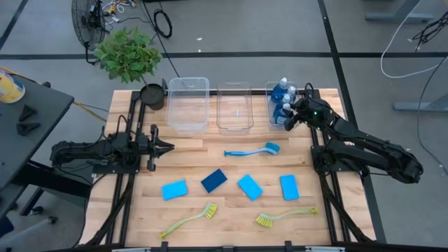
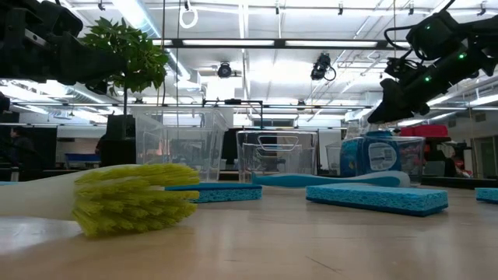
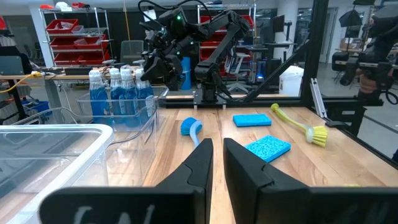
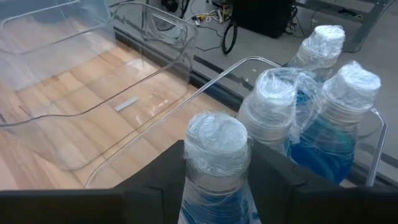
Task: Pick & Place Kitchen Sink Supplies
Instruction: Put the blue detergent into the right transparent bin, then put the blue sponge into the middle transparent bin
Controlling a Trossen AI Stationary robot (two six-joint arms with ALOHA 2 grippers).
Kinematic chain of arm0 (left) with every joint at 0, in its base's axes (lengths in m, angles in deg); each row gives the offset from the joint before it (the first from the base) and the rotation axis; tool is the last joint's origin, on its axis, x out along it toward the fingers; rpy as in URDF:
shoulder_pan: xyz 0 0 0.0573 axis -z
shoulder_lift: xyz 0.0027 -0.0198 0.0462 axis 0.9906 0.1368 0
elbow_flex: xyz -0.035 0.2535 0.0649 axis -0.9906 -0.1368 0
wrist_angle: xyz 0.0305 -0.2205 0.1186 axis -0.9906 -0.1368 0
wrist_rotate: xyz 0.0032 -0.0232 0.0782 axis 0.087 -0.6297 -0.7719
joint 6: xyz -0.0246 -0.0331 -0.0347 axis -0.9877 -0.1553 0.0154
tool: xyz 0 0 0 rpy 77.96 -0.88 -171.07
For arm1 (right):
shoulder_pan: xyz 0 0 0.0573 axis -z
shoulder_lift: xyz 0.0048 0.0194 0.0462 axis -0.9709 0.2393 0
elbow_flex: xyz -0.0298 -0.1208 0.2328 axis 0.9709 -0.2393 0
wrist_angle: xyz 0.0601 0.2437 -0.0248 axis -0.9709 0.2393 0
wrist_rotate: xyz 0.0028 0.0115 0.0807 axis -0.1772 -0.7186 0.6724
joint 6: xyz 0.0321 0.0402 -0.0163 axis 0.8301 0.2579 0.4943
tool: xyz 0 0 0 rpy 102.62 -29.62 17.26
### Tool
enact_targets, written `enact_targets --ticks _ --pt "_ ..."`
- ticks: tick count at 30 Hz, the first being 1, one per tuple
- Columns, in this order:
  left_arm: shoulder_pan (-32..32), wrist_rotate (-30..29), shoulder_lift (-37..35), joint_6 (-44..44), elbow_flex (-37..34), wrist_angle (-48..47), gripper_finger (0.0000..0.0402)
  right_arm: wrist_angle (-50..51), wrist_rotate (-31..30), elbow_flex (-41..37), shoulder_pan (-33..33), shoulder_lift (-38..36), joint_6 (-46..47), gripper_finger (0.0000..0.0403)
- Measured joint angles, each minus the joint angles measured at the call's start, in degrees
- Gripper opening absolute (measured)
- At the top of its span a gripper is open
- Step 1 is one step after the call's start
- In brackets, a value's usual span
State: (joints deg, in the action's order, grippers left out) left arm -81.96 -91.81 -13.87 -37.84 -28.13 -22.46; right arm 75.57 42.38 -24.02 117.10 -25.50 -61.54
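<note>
My right gripper (image 1: pixel 292 119) (image 4: pixel 217 186) is over the near end of the right clear bin (image 1: pixel 270 105), shut on a small blue bottle (image 4: pixel 217 143) with a wrapped pale cap. Three more bottles (image 4: pixel 311 112) (image 1: pixel 282 91) stand in that bin. On the table lie the blue brush (image 1: pixel 252 150), three light blue sponges (image 1: pixel 175 190) (image 1: pixel 250 187) (image 1: pixel 289 187), one darker sponge (image 1: pixel 214 180) and two yellow-green brushes (image 1: pixel 189 220) (image 1: pixel 283 217). My left gripper (image 1: pixel 164 147) (image 3: pixel 217 149) waits shut at the table's left, touching nothing. My right gripper pinches the blue bottle just below its cap, at the neck and shoulder (image 4: pixel 214 202), one finger (image 4: pixel 277 180) on either side. The fingers come from above, slanting down. The bottle stays upright inside the right bin; its base is hidden.
The left bin (image 1: pixel 187 105) and the middle bin (image 1: pixel 234 106) stand along the far edge. A potted plant (image 1: pixel 128 54) and its dark pot (image 1: pixel 152 96) sit at the far left corner. Bare wood (image 1: pixel 210 140) shows between the bins and the sponges.
</note>
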Motion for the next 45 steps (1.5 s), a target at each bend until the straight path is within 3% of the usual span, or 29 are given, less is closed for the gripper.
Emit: enact_targets --ticks 10,29,45 --pt "0.01 -0.01 0.00 0.00 0.00 0.00 0.0044 -0.07 0.18 0.02 -0.02 0.00 0.97 0.0204" --pt "-0.01 -0.01 0.00 0.01 0.00 0.00 0.0044 -0.33 1.76 0.02 -0.04 -1.66 3.60 0.0210" --pt "0.01 0.01 0.00 -0.01 0.02 0.00 0.0044 -0.31 2.37 0.04 -0.10 -2.53 5.32 0.0330"
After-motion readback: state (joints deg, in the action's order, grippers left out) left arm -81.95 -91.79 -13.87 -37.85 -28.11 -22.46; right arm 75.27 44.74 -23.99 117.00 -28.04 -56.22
